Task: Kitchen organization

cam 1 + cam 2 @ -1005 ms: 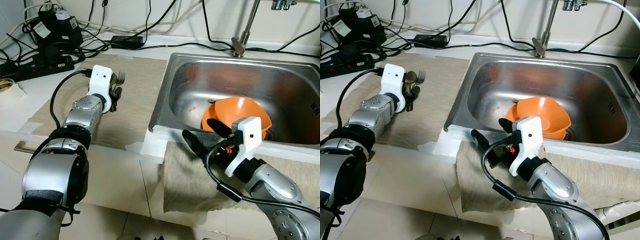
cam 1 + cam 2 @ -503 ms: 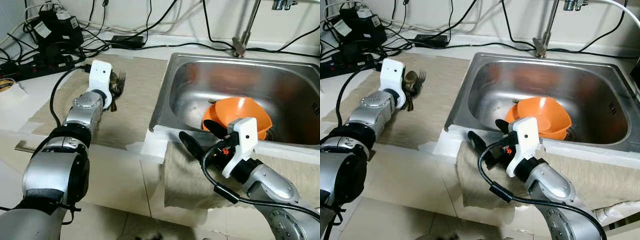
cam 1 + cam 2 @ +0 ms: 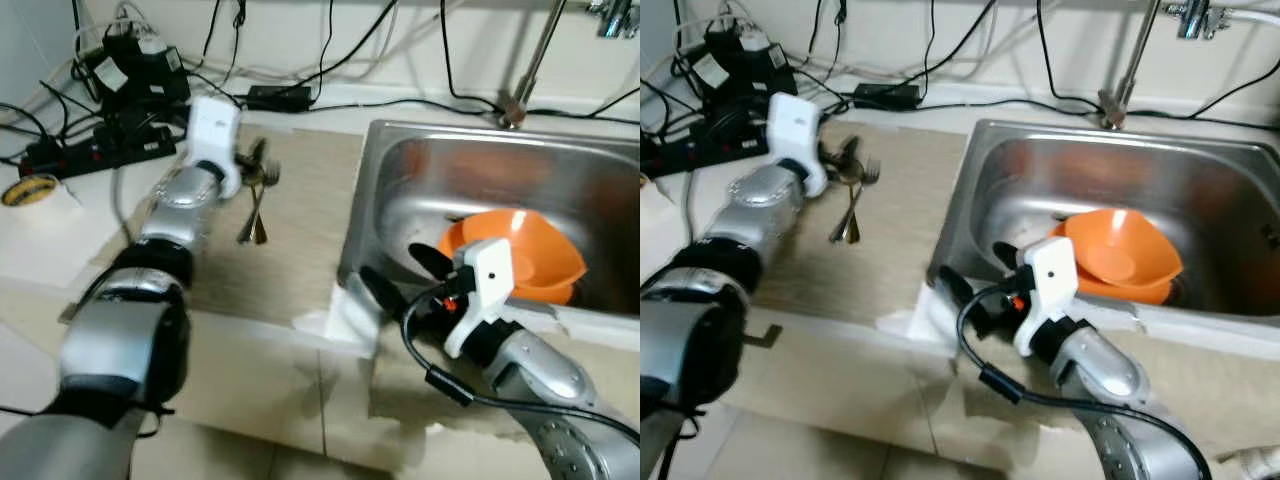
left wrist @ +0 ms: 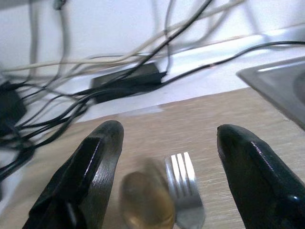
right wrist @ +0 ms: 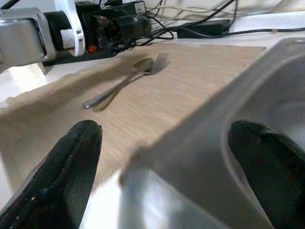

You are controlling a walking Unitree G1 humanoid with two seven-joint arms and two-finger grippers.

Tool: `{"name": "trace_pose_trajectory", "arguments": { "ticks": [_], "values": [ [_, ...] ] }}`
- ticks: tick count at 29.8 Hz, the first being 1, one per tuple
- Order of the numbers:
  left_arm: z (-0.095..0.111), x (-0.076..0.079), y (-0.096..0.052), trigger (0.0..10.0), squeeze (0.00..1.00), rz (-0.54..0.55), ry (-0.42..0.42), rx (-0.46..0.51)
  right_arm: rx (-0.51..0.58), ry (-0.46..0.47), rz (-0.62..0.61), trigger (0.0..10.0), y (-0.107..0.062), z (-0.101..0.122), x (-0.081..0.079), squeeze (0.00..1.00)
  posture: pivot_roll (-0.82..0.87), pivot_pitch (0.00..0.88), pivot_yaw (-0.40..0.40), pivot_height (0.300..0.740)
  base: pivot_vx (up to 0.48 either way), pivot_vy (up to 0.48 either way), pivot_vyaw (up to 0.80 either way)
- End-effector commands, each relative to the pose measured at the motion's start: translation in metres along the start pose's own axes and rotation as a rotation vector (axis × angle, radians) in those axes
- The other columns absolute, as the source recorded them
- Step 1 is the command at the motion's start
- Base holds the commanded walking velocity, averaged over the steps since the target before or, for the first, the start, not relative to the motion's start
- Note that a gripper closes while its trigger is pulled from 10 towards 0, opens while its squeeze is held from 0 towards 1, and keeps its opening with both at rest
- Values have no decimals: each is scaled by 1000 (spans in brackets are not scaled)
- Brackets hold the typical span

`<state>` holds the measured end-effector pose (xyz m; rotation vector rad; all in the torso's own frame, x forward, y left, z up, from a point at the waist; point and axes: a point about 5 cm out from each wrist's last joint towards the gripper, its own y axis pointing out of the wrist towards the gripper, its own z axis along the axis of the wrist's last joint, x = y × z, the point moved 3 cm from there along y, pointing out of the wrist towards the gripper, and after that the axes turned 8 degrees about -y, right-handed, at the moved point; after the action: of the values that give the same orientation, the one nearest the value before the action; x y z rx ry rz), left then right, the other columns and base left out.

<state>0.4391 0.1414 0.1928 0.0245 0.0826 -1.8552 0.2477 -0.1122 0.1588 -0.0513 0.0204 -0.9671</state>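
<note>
Steel spoon (image 3: 252, 226) and fork (image 3: 266, 174) lie together on the counter mat (image 3: 290, 230), so the left gripper (image 4: 164, 179), jaws apart above them, should descend squarely; right gripper (image 5: 167, 176) also gapes.

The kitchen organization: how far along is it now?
Done: a fork and spoon lie crossed on the beige mat. In hand: nothing; the left hand is open just above them, the right hand open at the sink edge. Left: the orange bowl sits in the sink.

Spoon (image 3: 246, 222), fork (image 3: 268, 174) crossed
</note>
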Motion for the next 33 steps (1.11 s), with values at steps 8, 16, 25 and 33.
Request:
{"name": "trace_pose_trajectory", "arguments": {
  "ticks": [8, 16, 25, 33],
  "values": [
    [2, -13, -4, 10000, 0, 13, 49, -6, 15, -3, 14, 10000, 5, 1, -4, 0, -106, 0, 58, 736, 0, 0, 0],
    [-20, -3, -5, 10000, 0, -79, 8, -169, 15, -2, 13, 10000, 6, -1, -5, 0, -104, 0, 64, 736, 0, 0, 0],
    [-40, 7, -8, 10000, 0, -145, -29, -307, 14, 3, 8, 10000, 4, -3, -6, 0, -109, 0, 71, 736, 0, 0, 0],
    [-50, 12, -11, 10000, 0, -182, -64, -369, 9, 5, 5, 10000, 2, -4, -7, 0, -111, 0, 71, 736, 0, 0, 0]
  ]
}}
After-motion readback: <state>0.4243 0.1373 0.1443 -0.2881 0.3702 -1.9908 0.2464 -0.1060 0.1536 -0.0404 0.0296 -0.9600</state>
